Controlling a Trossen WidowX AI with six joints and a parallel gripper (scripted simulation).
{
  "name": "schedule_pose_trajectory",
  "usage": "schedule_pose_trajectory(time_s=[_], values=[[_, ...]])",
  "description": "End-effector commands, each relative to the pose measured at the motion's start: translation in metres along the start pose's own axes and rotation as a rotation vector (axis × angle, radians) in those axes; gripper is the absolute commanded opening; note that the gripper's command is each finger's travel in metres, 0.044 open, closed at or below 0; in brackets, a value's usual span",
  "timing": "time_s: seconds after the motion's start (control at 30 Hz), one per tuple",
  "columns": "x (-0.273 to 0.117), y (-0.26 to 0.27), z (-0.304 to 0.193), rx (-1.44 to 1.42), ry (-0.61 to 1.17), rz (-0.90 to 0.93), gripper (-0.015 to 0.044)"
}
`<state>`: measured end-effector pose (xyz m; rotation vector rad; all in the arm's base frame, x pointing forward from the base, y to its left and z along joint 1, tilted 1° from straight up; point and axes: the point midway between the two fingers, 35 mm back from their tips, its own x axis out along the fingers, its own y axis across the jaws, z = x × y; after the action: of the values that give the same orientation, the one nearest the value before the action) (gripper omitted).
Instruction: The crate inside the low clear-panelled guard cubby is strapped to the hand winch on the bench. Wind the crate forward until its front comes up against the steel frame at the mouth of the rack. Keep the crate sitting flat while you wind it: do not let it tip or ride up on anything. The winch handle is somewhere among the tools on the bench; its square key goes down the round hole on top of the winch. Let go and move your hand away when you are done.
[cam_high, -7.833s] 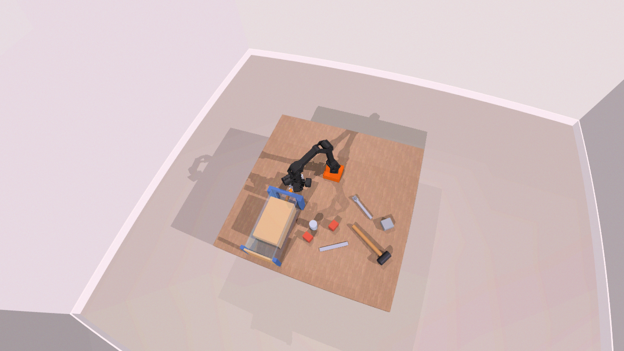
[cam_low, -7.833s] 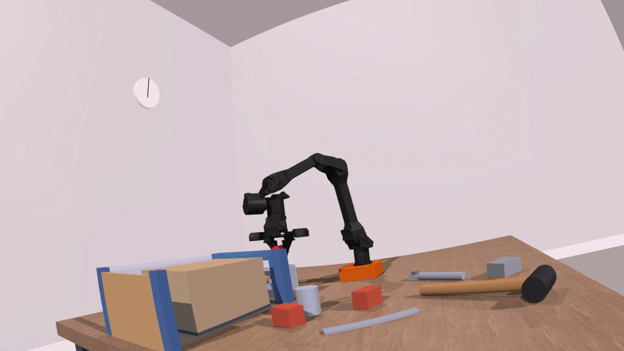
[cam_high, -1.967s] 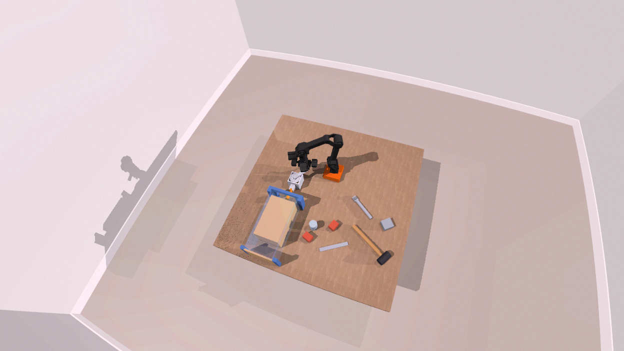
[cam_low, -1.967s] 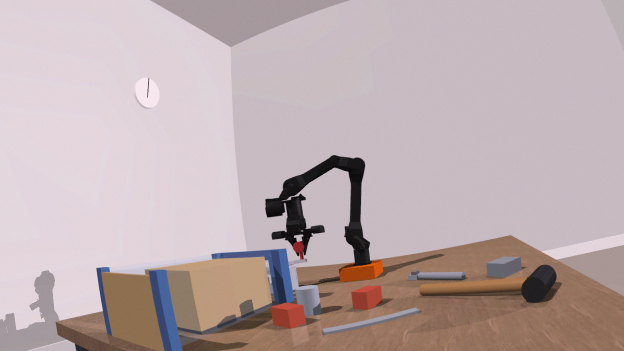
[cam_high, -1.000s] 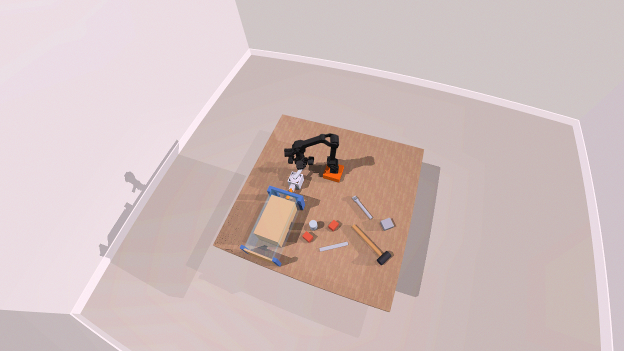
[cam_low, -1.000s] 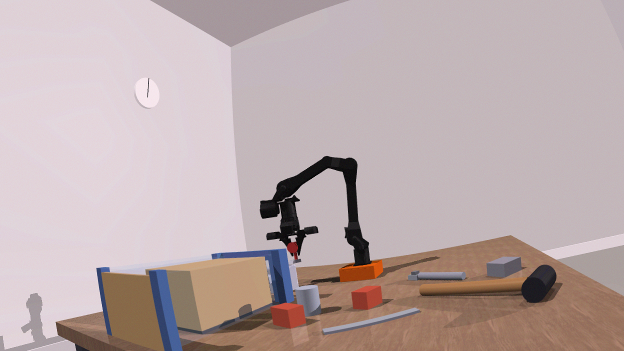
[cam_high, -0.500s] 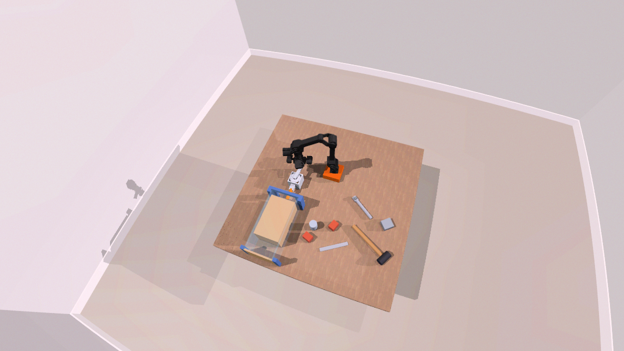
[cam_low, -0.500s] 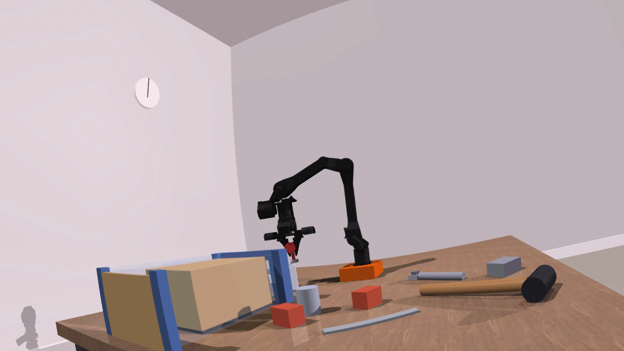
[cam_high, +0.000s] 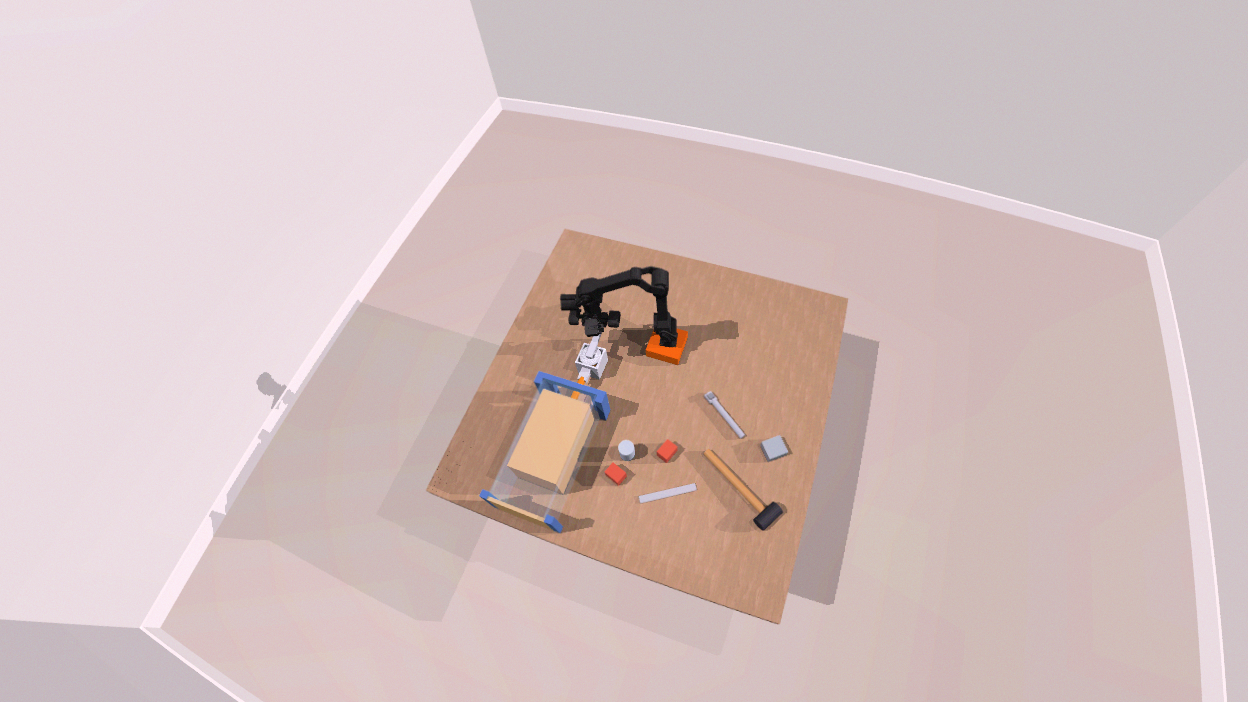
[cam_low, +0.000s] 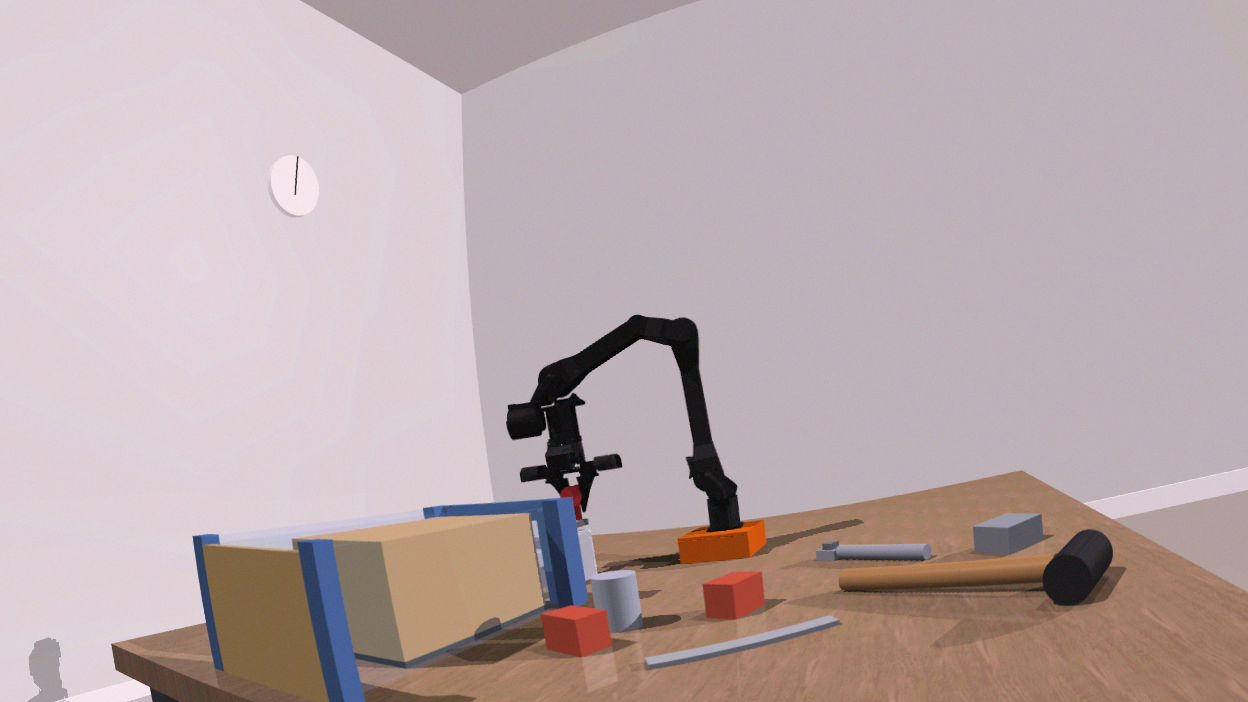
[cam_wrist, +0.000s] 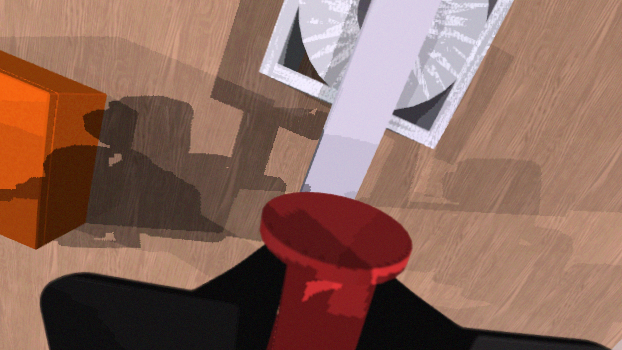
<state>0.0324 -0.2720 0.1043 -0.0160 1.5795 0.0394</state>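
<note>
The tan crate (cam_high: 551, 433) (cam_low: 471, 558) sits flat between clear panels. A narrow gap shows in the top view between its front and the blue frame (cam_high: 606, 401) (cam_low: 565, 550); an orange strap piece (cam_high: 576, 391) lies there. The white winch (cam_high: 600, 363) (cam_low: 586, 551) (cam_wrist: 415, 132) stands just outside the frame. The handle's pale bar (cam_high: 594, 344) (cam_wrist: 360, 115) lies across the winch top; its key is hidden. My gripper (cam_high: 593, 329) (cam_low: 572, 501) (cam_wrist: 315, 243) is shut on the handle's red grip (cam_wrist: 335, 230), off the winch's side away from the crate.
The orange arm base (cam_high: 666, 347) (cam_low: 722, 543) (cam_wrist: 25, 150) stands beside the winch. A grey cylinder (cam_high: 626, 449) (cam_low: 616, 600) and two red blocks (cam_high: 666, 450) (cam_high: 616, 473) stand beside the cubby. A mallet (cam_high: 737, 482), a grey wrench-like tool (cam_high: 726, 415), a flat bar (cam_high: 667, 494) and a grey block (cam_high: 774, 447) lie farther off.
</note>
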Motion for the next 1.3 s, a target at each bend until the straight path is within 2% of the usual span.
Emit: schedule_pose_trajectory(time_s=[0.0,1.27], values=[[-0.001,-0.024,0.001,-0.002,0.001,-0.035,0.0],[-0.004,-0.066,0.015,-0.002,0.0,-0.039,0.0]])
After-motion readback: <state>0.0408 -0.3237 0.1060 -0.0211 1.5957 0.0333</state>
